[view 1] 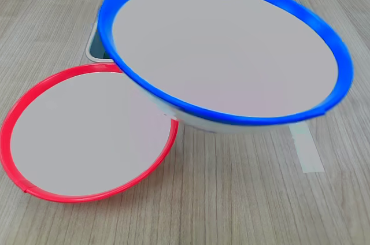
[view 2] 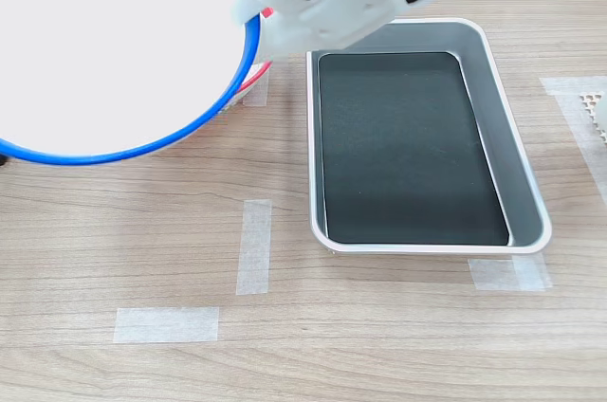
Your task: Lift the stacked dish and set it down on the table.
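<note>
- In the first exterior view, a red-rimmed dish (view 1: 87, 135) with a pale inside lies flat on the wood-grain table (view 1: 243, 199), at the lower left of the picture.
- Above it and to its right in the same view, the blue-rimmed dish (view 1: 225, 54) is tilted; its lower edge covers the upper right part of the red rim.
- A corner of the grey metal tray (view 1: 95, 48) shows just behind the blue rim, on the first exterior view's left side.
- A white part of the arm crosses the blue rim at the top of this picture; the fingertips are not visible here.
- A pale tape strip (view 1: 306, 149) lies on the table, under the right side of the blue dish.
- In the second exterior view, the blue-rimmed dish (view 2: 114, 42) fills the upper left corner; a small piece of red rim (view 2: 254, 75) shows under its right edge.
- The white gripper (view 2: 254, 6) meets the right rim of the blue dish; it seems to be clamped on this rim, but the contact itself is hard to see.
- To its right, the metal tray (view 2: 512, 137) with a dark bottom stands on the table (view 2: 379, 326).
- Tape strips (view 2: 254, 246) lie on the wood, left of the tray.
</note>
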`<state>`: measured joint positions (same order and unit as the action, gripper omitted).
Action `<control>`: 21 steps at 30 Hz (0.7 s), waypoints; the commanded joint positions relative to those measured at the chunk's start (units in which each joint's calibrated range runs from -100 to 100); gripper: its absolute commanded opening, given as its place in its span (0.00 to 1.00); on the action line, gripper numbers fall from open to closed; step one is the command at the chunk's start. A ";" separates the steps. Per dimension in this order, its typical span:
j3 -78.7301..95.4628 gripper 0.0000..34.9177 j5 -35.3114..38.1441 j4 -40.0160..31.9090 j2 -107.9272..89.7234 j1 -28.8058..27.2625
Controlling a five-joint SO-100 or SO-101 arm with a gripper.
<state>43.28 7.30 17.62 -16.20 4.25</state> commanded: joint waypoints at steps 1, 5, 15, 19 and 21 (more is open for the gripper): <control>-2.46 0.00 -0.44 2.56 2.59 3.61; -3.73 0.00 -0.39 2.98 7.71 5.40; -6.74 0.00 -0.10 2.48 16.07 7.85; -7.55 0.00 -0.10 2.89 16.84 8.03; -7.28 0.01 0.88 3.22 16.84 7.85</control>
<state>38.29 7.11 20.39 1.11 11.77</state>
